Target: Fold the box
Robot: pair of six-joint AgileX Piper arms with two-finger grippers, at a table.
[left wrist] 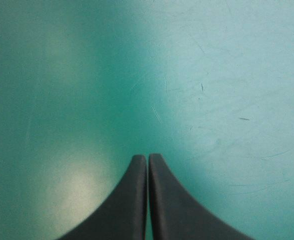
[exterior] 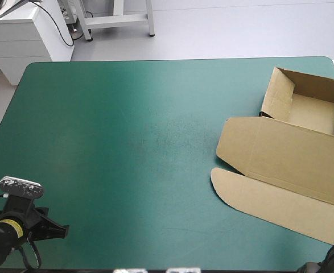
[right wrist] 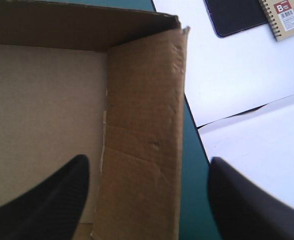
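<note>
The brown box lies at the table's right side as an open tray with walls raised and its lid flat toward the front. In the right wrist view my right gripper is open, its fingers standing on either side of the tray's side wall, one over the tray floor, the other outside by the table edge. My left gripper sits at the front left corner, far from the box. The left wrist view shows this gripper shut with nothing in it, over bare teal-green cover.
Just past the table's right edge lies a white surface with a black flat device and a spiral notebook. Teal-green cover stretches between the left gripper and the box.
</note>
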